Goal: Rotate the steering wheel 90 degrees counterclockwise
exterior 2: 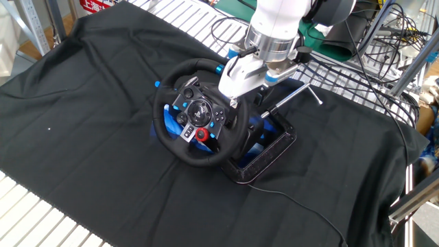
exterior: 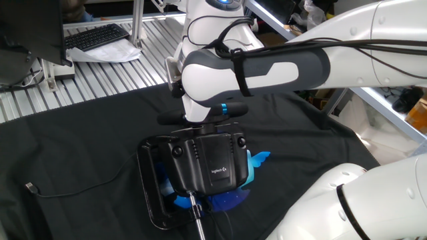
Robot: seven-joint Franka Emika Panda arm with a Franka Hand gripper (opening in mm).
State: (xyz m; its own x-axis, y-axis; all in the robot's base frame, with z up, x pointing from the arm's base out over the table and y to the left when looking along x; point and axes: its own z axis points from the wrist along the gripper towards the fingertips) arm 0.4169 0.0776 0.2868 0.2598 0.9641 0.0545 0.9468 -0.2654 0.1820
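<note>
Steering wheel [exterior 2: 168, 130] mounted on its housing [exterior: 212, 163] near the middle of the cloth-covered tabletop [exterior 2: 82, 82], blue band uppermost. Gripper [exterior 2: 232, 88] sits at the rim's top, probably for leverage; finger state cannot be told.

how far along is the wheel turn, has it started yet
Done: the gripper has reached the top of the steering wheel, by its blue band. In hand: getting a grip; finger state cannot be told. Left: the whole turn, since the blue band sits near the top.
</note>
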